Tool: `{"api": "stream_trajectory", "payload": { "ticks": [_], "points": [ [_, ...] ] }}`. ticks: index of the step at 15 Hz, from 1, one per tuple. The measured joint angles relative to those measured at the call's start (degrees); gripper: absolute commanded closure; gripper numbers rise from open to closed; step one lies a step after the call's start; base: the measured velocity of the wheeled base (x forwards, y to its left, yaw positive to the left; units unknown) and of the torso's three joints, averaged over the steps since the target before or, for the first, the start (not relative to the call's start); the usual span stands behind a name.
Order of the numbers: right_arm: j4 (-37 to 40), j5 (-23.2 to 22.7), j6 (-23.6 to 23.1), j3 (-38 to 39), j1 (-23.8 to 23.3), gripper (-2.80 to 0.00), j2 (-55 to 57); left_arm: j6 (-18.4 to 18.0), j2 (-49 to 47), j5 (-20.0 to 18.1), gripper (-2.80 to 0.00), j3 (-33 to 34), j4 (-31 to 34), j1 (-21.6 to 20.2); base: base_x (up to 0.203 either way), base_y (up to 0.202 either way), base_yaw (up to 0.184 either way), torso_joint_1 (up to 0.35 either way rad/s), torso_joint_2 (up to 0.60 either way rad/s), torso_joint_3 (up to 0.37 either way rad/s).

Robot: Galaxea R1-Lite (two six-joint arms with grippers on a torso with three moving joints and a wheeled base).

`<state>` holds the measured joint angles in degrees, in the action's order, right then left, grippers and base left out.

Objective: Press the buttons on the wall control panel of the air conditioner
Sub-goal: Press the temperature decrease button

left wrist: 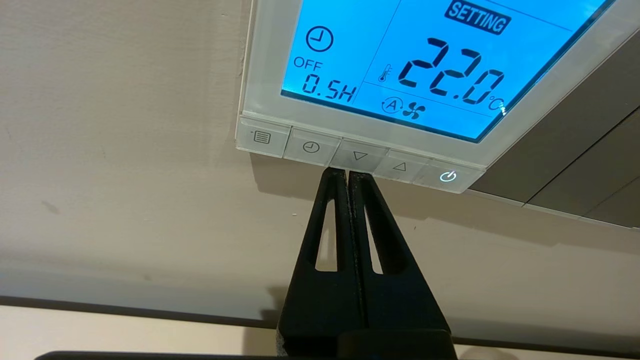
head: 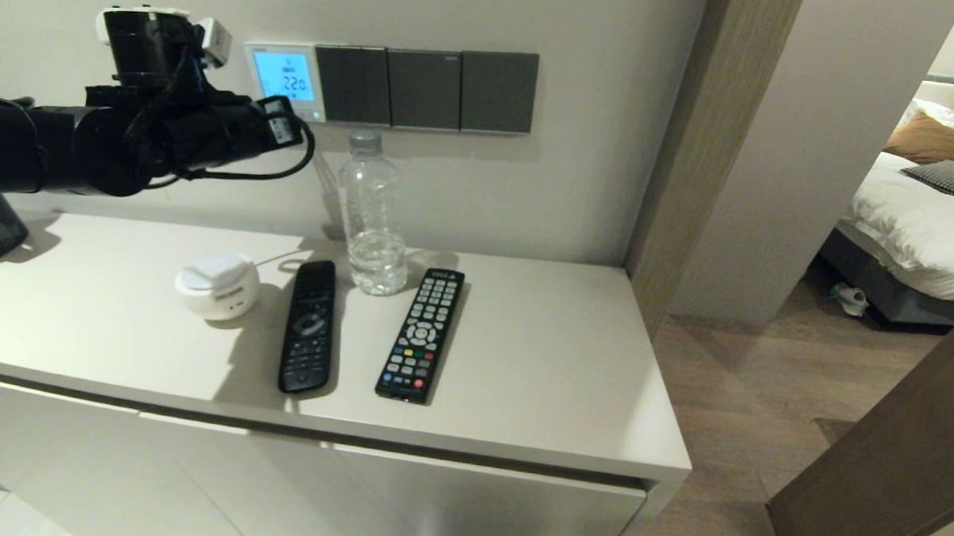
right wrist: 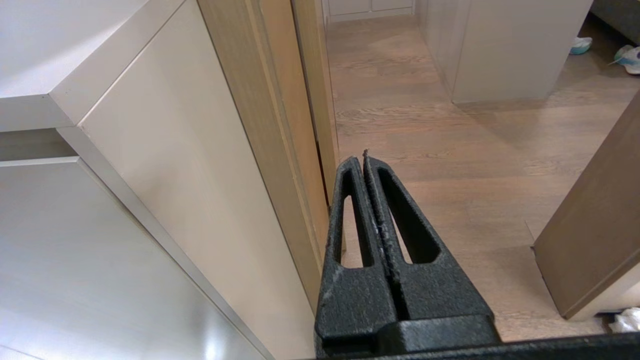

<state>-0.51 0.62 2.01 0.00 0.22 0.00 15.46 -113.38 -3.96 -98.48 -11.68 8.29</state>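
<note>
Buttons (left wrist: pixel 359 156) sit in a row under the glowing screen of the wall panel (head: pixel 284 80), at 11 o'clock above the bench (head: pixel 522 333). My left hand (left wrist: pixel 347 172) is clenched, tip touching the down key. They look small and stiff, so I push gently on the middle. My right hand (right wrist: pixel 364 157) is clenched, parked low.

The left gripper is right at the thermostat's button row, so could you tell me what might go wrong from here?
1. The shut left gripper sits at the lower edge of the down-arrow key, with the clock key right beside it, so it may press the wrong one or both.
2. The water bottle stands just below the air conditioner's wall control panel; a dropping arm could topple it.
</note>
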Motion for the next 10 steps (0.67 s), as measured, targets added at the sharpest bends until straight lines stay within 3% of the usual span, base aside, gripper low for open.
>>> {"api": "stream_trajectory", "payload": {
  "ticks": [10],
  "points": [
    [0.0,0.0,0.0,0.0,0.0,0.00,0.0,-0.2,1.5,1.8,0.00,1.7,-0.2,0.0,0.000,0.000,0.000,0.000,0.00,0.000]
  ]
}}
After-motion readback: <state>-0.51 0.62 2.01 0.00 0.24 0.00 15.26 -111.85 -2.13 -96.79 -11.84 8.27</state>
